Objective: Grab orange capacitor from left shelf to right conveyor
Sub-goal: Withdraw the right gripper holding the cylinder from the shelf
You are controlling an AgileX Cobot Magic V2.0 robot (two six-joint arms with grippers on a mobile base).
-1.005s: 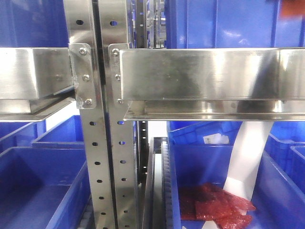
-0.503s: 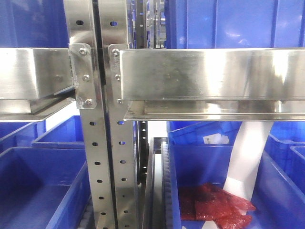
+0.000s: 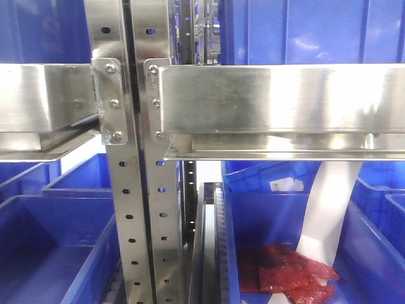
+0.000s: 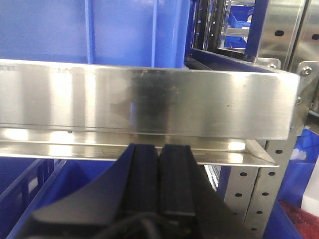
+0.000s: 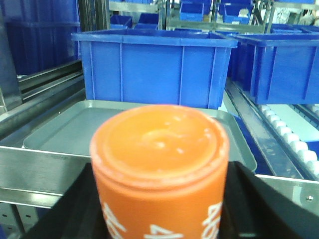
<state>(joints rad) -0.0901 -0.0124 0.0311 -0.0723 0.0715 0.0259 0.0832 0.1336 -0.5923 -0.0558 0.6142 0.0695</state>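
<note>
The shelf is bare steel, brushed and shiny, with blurred reflections along its rails. The bins are smooth blue plastic with a soft gloss. The red packets look like crinkled, glossy film. The orange capacitor has a smooth, lightly scuffed satin top. The tray is dull grey metal. The left gripper has matt black pads.

Orange cylindrical capacitor between the dark jaws of the right gripper; behind, shallow silver metal tray and blue plastic bins.
</note>
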